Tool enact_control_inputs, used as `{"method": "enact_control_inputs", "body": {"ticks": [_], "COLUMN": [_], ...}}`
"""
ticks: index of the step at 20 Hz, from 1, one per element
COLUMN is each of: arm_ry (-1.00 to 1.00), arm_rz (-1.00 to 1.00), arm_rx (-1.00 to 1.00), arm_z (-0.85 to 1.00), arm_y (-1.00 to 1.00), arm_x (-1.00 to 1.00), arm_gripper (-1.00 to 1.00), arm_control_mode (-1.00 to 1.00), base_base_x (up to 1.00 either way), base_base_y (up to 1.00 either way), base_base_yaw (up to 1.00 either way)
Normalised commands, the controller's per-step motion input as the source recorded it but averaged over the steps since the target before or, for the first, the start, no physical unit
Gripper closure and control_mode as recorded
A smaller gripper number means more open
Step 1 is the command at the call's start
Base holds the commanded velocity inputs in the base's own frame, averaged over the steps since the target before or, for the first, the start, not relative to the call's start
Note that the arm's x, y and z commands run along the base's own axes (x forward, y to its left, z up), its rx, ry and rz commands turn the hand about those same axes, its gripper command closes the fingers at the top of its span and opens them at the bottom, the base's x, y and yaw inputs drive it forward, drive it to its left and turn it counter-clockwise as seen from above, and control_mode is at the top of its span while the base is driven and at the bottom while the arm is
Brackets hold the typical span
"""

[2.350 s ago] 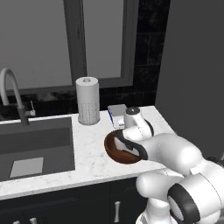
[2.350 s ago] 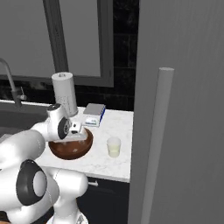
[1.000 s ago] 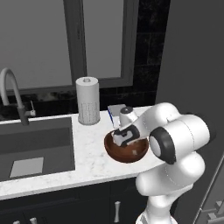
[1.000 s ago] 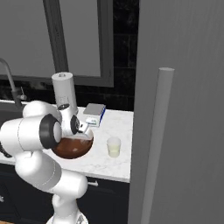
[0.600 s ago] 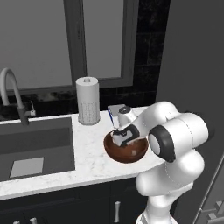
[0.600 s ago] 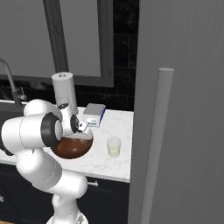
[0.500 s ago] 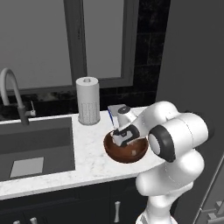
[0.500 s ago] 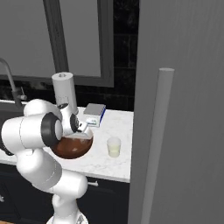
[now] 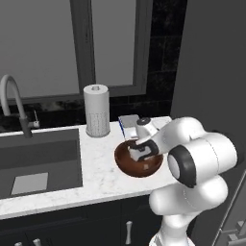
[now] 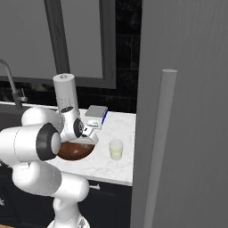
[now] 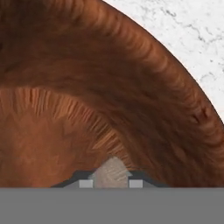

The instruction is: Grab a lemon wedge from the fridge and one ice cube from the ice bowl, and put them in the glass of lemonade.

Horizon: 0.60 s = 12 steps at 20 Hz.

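The reddish-brown ice bowl (image 9: 129, 166) (image 10: 71, 152) (image 11: 131, 87) sits on the white marble counter, right of the sink. My gripper (image 9: 142, 154) (image 10: 84, 139) (image 11: 111, 183) reaches down inside it, close to the bottom. In the hand view a pale translucent ice cube (image 11: 111, 172) sits pinched between the two fingertips. The glass of lemonade (image 10: 116, 149) stands on the counter to the right of the bowl, apart from it. The grey fridge (image 10: 191, 111) (image 9: 214, 67) rises at the right with its long bar handle (image 10: 156, 147). The lemon wedge is out of view.
A white paper-towel roll (image 9: 96, 110) (image 10: 65, 92) stands behind the bowl. A small blue-and-white box (image 9: 127, 126) (image 10: 96, 113) lies near the back wall. The dark sink (image 9: 38, 158) with its curved faucet (image 9: 12, 103) lies to the left.
The gripper's fingers have closed around the ice cube at the bottom of the bowl. The arm has clearly shifted, and the bowl has moved slightly while the glass stayed put.
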Motion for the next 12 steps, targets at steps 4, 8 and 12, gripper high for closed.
{"method": "enact_control_inputs", "body": {"ticks": [4,8,12], "arm_ry": [-0.09,-0.10,-0.02], "arm_rz": [-0.13,-0.22,-0.24], "arm_rx": [0.13,0.13,0.15], "arm_z": [0.58,1.00,0.81], "arm_y": [-0.21,-0.03,-0.62], "arm_x": [-0.15,0.00,-0.11], "arm_gripper": [1.00,1.00,1.00], "arm_control_mode": [-1.00,-1.00,-1.00], "base_base_x": [0.00,0.00,0.00], "base_base_y": [0.00,0.00,0.00], "base_base_yaw": [0.00,0.00,0.00]}}
